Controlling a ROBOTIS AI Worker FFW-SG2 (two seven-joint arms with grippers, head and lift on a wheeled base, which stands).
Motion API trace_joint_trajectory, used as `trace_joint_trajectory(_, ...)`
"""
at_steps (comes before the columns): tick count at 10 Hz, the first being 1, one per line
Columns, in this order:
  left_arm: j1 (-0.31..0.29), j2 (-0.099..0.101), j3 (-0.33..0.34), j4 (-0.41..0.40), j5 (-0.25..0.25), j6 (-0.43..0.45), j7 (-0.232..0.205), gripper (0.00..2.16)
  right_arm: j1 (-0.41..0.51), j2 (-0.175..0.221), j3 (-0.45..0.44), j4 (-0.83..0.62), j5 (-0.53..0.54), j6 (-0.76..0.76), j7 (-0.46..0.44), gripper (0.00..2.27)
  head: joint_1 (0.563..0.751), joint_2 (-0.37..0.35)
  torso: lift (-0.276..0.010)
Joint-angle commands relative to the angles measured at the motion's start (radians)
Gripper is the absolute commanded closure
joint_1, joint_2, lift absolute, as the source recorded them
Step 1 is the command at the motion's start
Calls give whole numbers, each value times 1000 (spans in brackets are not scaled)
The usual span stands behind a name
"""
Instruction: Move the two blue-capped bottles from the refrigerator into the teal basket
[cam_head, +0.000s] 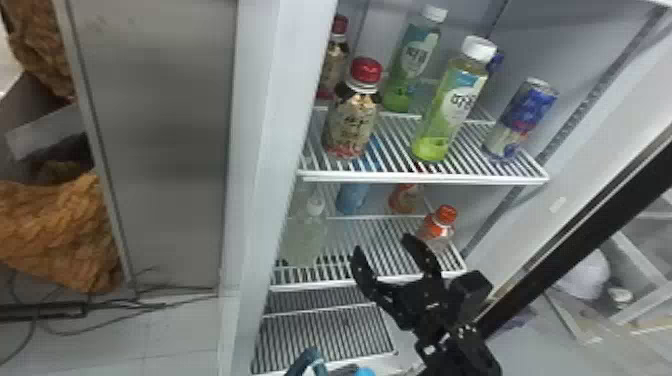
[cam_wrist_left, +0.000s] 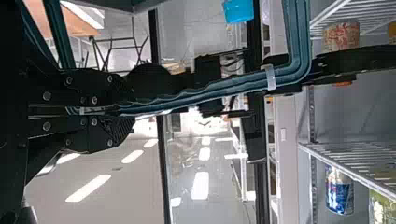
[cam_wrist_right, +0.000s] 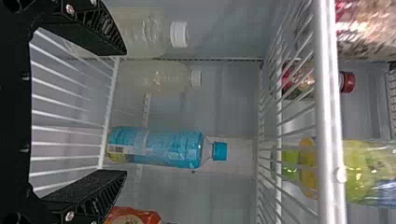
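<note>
Looking into the refrigerator (cam_head: 280, 125), we see one blue-capped bottle (cam_wrist_right: 168, 147) upright towards the back of the middle shelf (cam_head: 350, 240), its label a bright sky blue with a pale panel of small print and a yellow-green patch low down. Its shoulder is clear, narrowing to a short neck beneath a ridged blue cap. The right pincer (cam_head: 384, 243) has its two black fingers spread wide, nothing between them, in front of that shelf. From it, we find the bottle deeper in, apart from both fingertips and roughly ahead of the gap, nearer the right-hand finger's line. White-capped bottles (cam_wrist_right: 180, 35) stand to the left of our bottle, and an orange-capped bottle (cam_head: 440, 225) is on its right, nearer the front. Our left pincer (cam_wrist_left: 128, 109) is closed on a bar of the teal basket (cam_wrist_left: 301, 42). Near the basket, at the head view's bottom edge, we make out a light-blue cap (cam_head: 365, 372), whatever is under it hidden.
</note>
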Motion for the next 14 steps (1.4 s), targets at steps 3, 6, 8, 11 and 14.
trace_joint_trajectory(3, -6, 0, -6, 0, 1, 0, 0, 1085, -173, -11, 40, 203, 22, -72, -28, 102, 695, -350, -151)
trace_joint_trajectory(6, -8, 0, -9, 2, 1, 2, 0, 1084, -276, -16, 54, 318, 43, -104, -63, 102, 695, -350, -151)
trace_joint_trajectory(8, -13, 2, -10, 5, 3, 2, 0, 1084, -345, -19, 68, 399, 63, -118, -98, 93, 695, -350, -151)
trace_joint_trajectory(11, -16, 2, -13, 7, 4, 2, 0, 1084, -440, -26, 111, 495, 68, -133, -157, 87, 695, -350, -151)
trace_joint_trajectory(14, -18, 2, -16, 10, 6, 2, 0, 1084, -509, -28, 137, 571, 68, -138, -207, 85, 695, -350, -151)
